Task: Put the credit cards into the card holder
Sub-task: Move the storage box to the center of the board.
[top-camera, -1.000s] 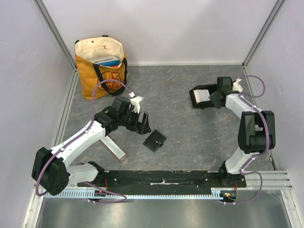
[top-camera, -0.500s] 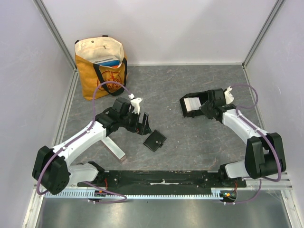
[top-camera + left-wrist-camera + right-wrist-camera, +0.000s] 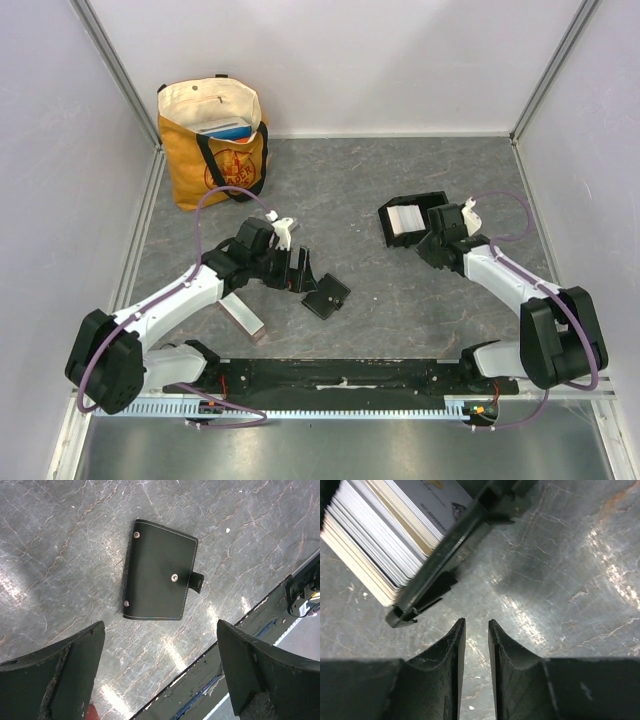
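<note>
Grey marbled table (image 3: 380,170), white walls (image 3: 400,60), tote bag (image 3: 212,140) far left. My left hand (image 3: 160,632) gapes over the wallet (image 3: 157,577). Rightward, credit cards (image 3: 380,540) stand in the card holder (image 3: 445,550); only the wrist view shows my right hand (image 3: 476,625) barely parted, empty, beside it.

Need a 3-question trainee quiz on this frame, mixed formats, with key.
1. True or false: the left claw is shut on the black wallet.
2. Where are the cards? A: in the black wallet. B: stacked in the card holder. C: in the left claw.
3. Fill in: between the fingers of the right claw there is ___.
Key: 1 false, it is wide open and clear of the closed wallet. 2 B. 3 nothing.
</note>
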